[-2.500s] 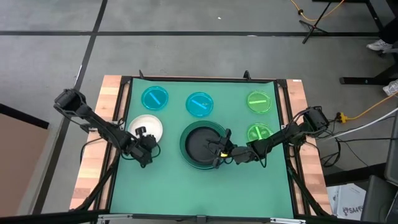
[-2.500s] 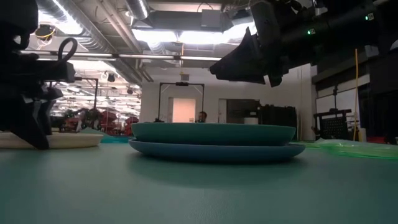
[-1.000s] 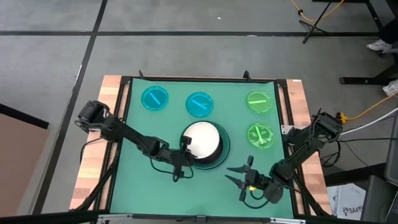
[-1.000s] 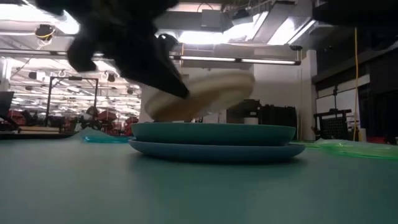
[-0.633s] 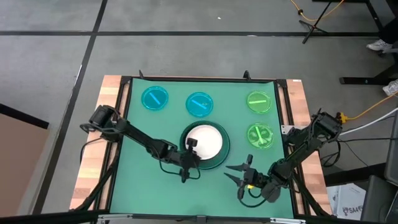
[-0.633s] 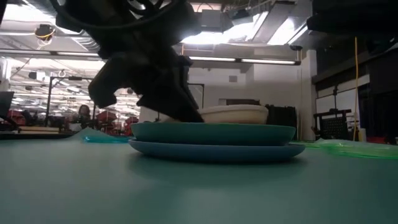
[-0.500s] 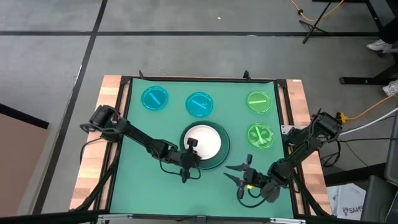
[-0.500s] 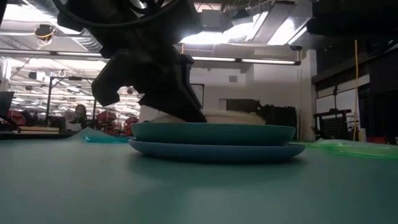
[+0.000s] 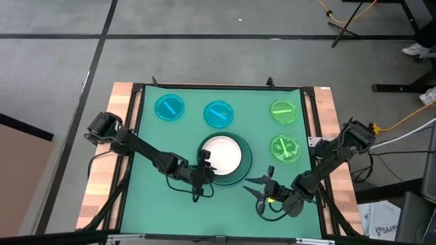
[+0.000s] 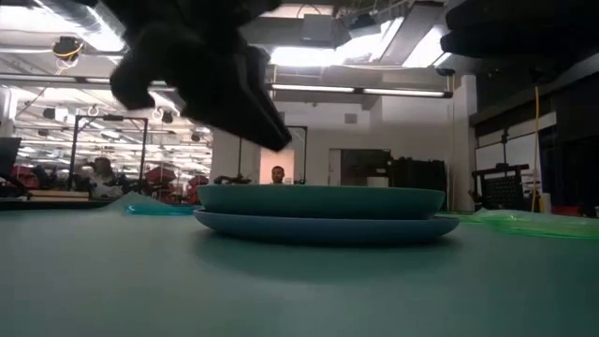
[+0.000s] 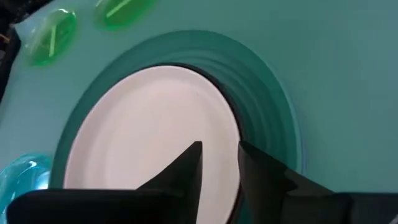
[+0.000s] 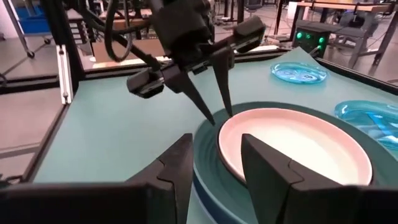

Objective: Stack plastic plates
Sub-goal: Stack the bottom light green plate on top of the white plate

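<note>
The white plate (image 9: 221, 153) lies flat on top of the stack in the middle of the table. Under it I see a thin black rim (image 11: 232, 117), the teal-green plate (image 10: 318, 199) and the pale blue plate (image 10: 318, 227), which rests on the mat. My left gripper (image 9: 204, 163) hovers just above the stack's near-left rim, its fingers (image 12: 225, 93) pointing down and slightly apart, touching nothing. My right gripper (image 9: 261, 191) is open, well above the mat near and right of the stack.
Two small cyan plates (image 9: 169, 107) (image 9: 219, 113) lie along the far edge. Two small green plates (image 9: 284, 111) (image 9: 285, 147) lie far right and right of the stack. The green mat is bare at the left and along the near edge.
My left gripper has lowered the tilted white plate flat onto the stack. It has let go and risen clear of the rim, drawing back slightly toward the table's left. The plate now sits level inside the teal-green plate.
</note>
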Tool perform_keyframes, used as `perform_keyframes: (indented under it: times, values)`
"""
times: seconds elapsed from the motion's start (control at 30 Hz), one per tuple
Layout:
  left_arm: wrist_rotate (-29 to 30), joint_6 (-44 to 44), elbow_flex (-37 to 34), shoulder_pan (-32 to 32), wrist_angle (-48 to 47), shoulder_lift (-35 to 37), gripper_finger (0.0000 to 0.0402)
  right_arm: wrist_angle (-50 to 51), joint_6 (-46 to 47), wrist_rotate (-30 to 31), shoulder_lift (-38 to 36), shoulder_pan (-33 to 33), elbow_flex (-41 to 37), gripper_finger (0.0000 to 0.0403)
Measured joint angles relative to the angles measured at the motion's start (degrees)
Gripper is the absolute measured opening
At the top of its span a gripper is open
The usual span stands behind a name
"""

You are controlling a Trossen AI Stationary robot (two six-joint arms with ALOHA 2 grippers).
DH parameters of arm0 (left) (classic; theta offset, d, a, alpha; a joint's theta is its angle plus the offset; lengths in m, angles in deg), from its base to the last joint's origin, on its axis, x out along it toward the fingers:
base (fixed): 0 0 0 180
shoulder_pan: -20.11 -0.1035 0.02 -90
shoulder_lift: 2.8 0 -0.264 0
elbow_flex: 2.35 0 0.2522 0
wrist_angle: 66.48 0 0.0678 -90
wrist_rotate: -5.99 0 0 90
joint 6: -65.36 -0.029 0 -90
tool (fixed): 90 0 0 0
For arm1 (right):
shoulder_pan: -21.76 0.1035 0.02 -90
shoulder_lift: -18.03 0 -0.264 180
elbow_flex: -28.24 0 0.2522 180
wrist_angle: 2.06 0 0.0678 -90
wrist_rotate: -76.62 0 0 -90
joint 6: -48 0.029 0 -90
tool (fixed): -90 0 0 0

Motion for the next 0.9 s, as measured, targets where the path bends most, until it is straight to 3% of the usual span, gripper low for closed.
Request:
perform_keyframes:
  times: [0.27,0.4,0.77,0.9]
  values:
    - [-1.57,4.27,-0.52,2.98,-3.40,4.81,0.0097,-0.15,-0.01,-0.15,-0.08,0.01,0.00,0.0127]
    - [-1.49,5.59,-4.36,5.28,-2.82,9.24,0.0097,-0.17,-0.26,0.11,-0.08,-0.29,0.01,0.0127]
    - [-1.81,10.29,-26.39,5.44,18.87,18.79,0.0097,7.24,-0.24,0.20,-0.08,-7.70,0.00,0.0127]
    - [-0.86,12.00,-31.74,4.72,27.58,18.94,0.0097,12.58,-0.05,-4.90,-0.19,-12.23,0.00,0.0127]
